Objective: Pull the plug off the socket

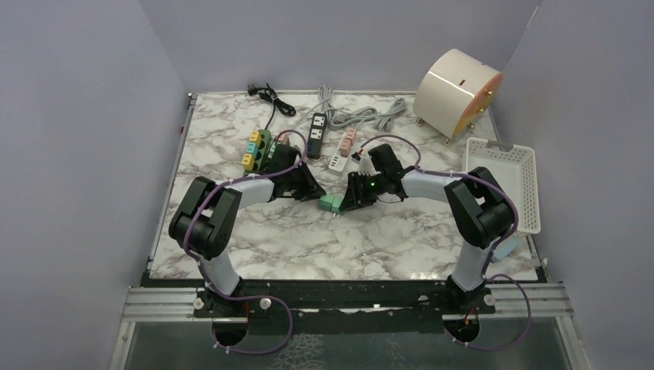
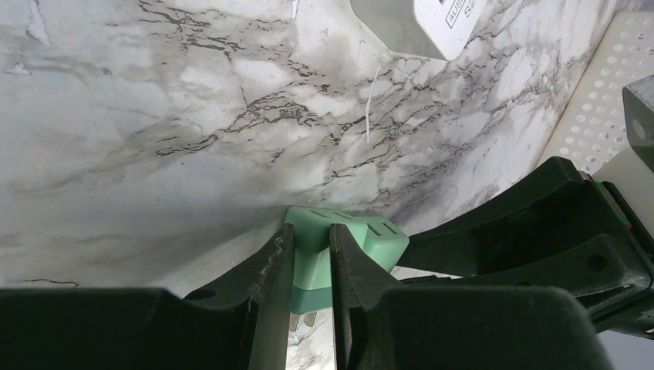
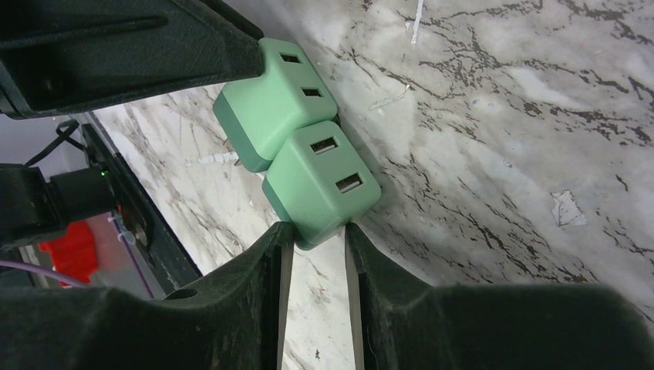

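Two mint-green cubes (image 1: 332, 203) lie flush against each other on the marble table between my arms. My left gripper (image 2: 312, 231) is shut on the socket cube (image 2: 315, 266), which has slots on its face and metal prongs showing below the fingers. The plug cube (image 3: 324, 181), with two USB ports, sits against it; my right gripper (image 3: 316, 230) is part open at its near corner, not yet shut on it. From above, the left gripper (image 1: 315, 193) and right gripper (image 1: 347, 199) meet at the pair from either side. The seam between the cubes shows no gap.
A multicoloured power strip (image 1: 257, 149), a black strip (image 1: 317, 132) and pink and white strips (image 1: 343, 146) with cables lie behind the arms. A white basket (image 1: 505, 181) stands at the right edge, with a cream drum-shaped object (image 1: 456, 91) at the back right.
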Controlling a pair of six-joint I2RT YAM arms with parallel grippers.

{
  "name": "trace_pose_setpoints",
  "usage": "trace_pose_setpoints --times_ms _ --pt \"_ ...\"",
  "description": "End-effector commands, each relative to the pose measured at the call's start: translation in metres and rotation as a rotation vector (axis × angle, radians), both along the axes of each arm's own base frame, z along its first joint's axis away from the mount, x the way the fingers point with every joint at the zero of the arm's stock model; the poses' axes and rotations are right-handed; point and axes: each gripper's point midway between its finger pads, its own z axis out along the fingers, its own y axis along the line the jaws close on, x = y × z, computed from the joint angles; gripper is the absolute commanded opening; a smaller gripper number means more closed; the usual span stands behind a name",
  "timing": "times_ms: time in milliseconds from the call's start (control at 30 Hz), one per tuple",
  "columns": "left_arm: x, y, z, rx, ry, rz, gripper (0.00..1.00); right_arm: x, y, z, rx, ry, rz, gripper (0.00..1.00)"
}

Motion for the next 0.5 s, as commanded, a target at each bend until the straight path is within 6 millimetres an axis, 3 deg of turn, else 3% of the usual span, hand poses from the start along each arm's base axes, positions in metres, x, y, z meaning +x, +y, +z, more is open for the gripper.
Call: trace_pose_setpoints --times_ms 0,300,467 --pt "-0.028 0.018 -0.035 0.1 0.118 0.023 0.23 0.009 0.013 0.009 0.03 -0.054 0.062 0.36" --pt "-0.053 0.024 -0.024 0.038 0.162 0.094 0.23 0.02 0.031 0.017 0.092 -0.094 0.177 0.36" --pt "-0.053 0.029 -0.025 0.048 0.157 0.128 0.23 0.018 0.038 0.023 0.133 -0.081 0.243 0.36"
